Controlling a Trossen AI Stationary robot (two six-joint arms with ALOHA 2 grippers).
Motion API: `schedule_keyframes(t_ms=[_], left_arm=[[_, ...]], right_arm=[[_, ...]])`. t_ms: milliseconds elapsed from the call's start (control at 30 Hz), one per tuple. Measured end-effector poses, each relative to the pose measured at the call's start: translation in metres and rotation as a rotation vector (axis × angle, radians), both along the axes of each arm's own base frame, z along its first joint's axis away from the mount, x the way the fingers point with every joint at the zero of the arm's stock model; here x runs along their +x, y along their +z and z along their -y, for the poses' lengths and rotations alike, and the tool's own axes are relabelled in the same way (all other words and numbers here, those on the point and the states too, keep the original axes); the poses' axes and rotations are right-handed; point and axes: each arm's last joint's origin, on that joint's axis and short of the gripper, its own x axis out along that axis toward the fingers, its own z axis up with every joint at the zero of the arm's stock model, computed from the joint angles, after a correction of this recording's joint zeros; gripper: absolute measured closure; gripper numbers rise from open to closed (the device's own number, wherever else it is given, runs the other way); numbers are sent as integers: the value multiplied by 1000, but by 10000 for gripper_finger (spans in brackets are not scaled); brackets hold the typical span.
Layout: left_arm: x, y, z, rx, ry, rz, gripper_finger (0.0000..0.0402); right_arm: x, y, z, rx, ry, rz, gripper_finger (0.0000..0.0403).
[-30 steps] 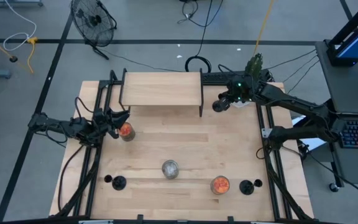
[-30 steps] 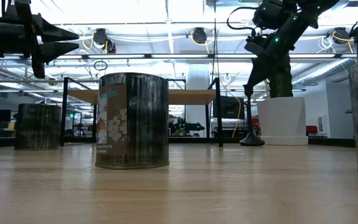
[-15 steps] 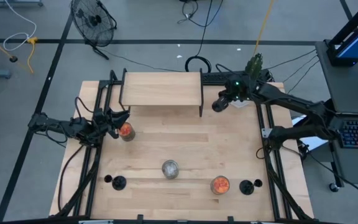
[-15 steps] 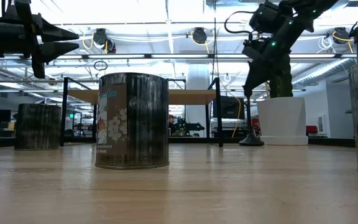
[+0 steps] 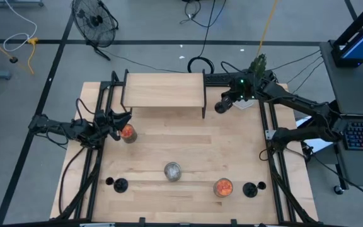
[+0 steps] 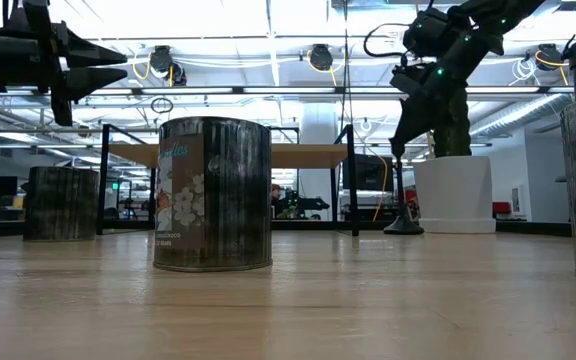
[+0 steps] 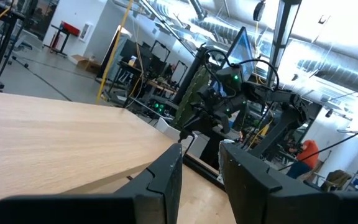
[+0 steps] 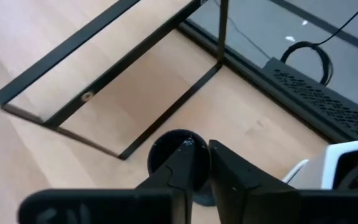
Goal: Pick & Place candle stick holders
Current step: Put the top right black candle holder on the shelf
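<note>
Three black candle stick holders show. One stands upright on its disc base (image 8: 165,154) by the shelf's right legs, its thin stem (image 6: 398,190) rising to my right gripper (image 5: 220,106), which is shut on its top. The other two (image 5: 120,185) (image 5: 249,189) stand on their bases near the table's front edge, left and right. My left gripper (image 5: 118,118) hovers at the table's left side beside an orange-filled jar (image 5: 127,133). It is open, with nothing between its fingers (image 7: 166,180). My right gripper holds the candle stick holder at the top end of its stem (image 6: 398,152), coming from above and slanting down. Its own fingers (image 8: 188,163) hide the place of contact in the wrist view. The holder stands upright with its disc base (image 6: 405,228) on the table.
A raised wooden shelf (image 5: 164,89) on black legs fills the table's far middle. A silver can (image 5: 172,171) and a second orange-filled jar (image 5: 223,187) stand toward the front. A potted plant (image 5: 258,65) sits at the far right corner. Bare wood lies mid-table.
My right gripper has moved down a little over the holder's top. The holder stays standing but has shifted slightly to the left.
</note>
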Motion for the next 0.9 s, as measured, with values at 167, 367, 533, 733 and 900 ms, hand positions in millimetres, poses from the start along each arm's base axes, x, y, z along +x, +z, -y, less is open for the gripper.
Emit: schedule_keyframes(t_ms=[167,367,533,733,900], left_arm=[[0,0,0,0,0,0,289],[0,0,0,0,0,0,289],[0,0,0,0,0,0,289],[0,0,0,-1,0,1,289],[0,0,0,-1,0,0,289]], right_arm=[[-1,-1,-1,9,15,-15,372],[-2,-2,-2,3,32,-41,341],[-3,-10,-2,32,32,-112,362],[0,-18,-1,75,45,-141,391],[0,-20,-1,77,41,-158,393]])
